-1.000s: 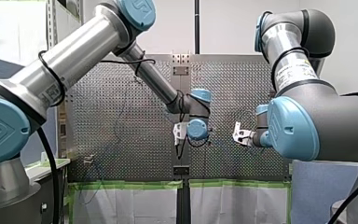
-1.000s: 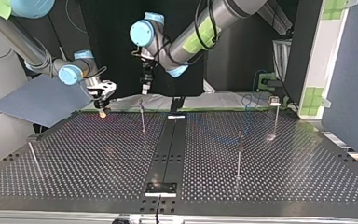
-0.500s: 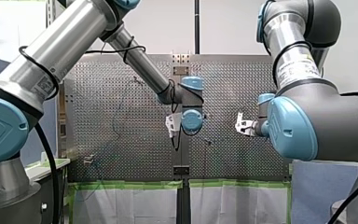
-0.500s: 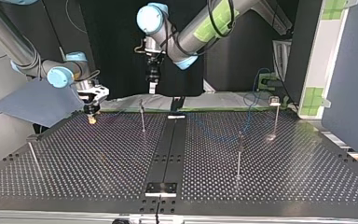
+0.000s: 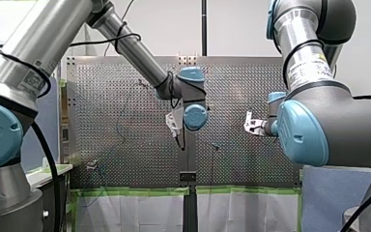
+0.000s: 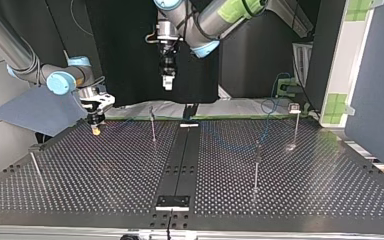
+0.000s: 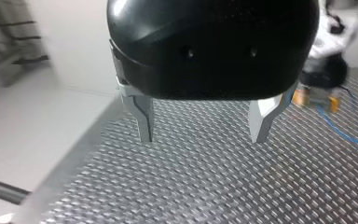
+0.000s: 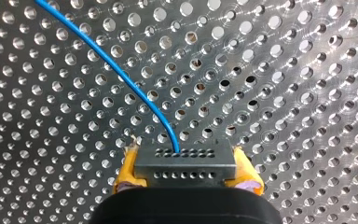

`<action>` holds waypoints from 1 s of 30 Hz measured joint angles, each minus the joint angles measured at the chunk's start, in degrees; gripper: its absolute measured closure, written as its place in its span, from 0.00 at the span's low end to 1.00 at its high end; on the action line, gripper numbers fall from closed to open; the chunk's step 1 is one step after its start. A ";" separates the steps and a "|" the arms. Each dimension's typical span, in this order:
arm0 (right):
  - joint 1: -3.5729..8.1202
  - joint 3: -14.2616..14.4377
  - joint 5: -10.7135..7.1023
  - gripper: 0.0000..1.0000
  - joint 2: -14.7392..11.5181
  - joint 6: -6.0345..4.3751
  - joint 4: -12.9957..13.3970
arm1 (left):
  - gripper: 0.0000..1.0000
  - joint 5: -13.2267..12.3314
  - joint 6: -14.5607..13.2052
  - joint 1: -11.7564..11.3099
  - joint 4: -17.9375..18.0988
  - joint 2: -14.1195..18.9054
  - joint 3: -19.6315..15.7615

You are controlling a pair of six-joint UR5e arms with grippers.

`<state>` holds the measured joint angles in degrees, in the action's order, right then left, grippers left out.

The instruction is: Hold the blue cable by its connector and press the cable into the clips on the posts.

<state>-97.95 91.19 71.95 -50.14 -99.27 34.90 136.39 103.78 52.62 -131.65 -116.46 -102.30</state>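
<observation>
— First, top view, far left: what stands there?
— Thin metal post [image 6: 35, 165], upright, near the edge of the dark perforated metal table [image 6: 105, 190]. Next along, my right gripper [image 6: 96, 131], low over the table's far edge, pointing down, yellow at its tips.
— Jaws?
— Clamped. Right wrist view: yellow pads [image 8: 127, 170] press both ends of the grey rectangular connector [image 8: 185, 163], its face dotted with rows of small holes. The thin blue cable [image 8: 121, 77] leaves the connector's upper face and arcs away over the table ahead of the gripper.
— Next across?
— Second post [image 6: 153, 125], upright near the far edge, apart from my right gripper. Above it and slightly further along hangs my left gripper [image 6: 168, 84], well clear of the table, pointing down.
— State of that one?
— Left wrist view: black body, two metal fingers [image 7: 143, 116] spread wide, bare table showing through the gap. Off to one side of the fingers my right gripper is visible, the cable trailing from it across the table.
— Middle and right half?
— Black centre strip [image 6: 180, 160] running front to back. Then a nearer post [image 6: 256, 170] and a farther post [image 6: 295, 127] with a small pale top. The cable lies faint on the table from my right gripper, past the strip, then bends away between those two posts toward a green fixture [image 6: 286, 89] beyond the table's far edge. Whether it is seated on any post: cannot tell.
</observation>
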 joint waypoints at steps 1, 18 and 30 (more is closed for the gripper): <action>0.00 0.00 -0.01 1.00 0.00 -0.04 0.00 | 0.00 0.50 0.51 0.50 0.54 0.52 -0.53; -0.43 0.01 -0.60 1.00 0.06 -0.34 0.00 | 0.00 10.38 10.38 10.34 2.49 10.41 -10.41; -0.16 0.24 -1.54 1.00 0.07 -0.80 -0.24 | 0.00 7.48 8.93 9.53 5.39 17.20 -17.22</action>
<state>-98.11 91.42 70.41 -50.07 -100.07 34.66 143.86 112.71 62.15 -126.26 -99.26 -119.51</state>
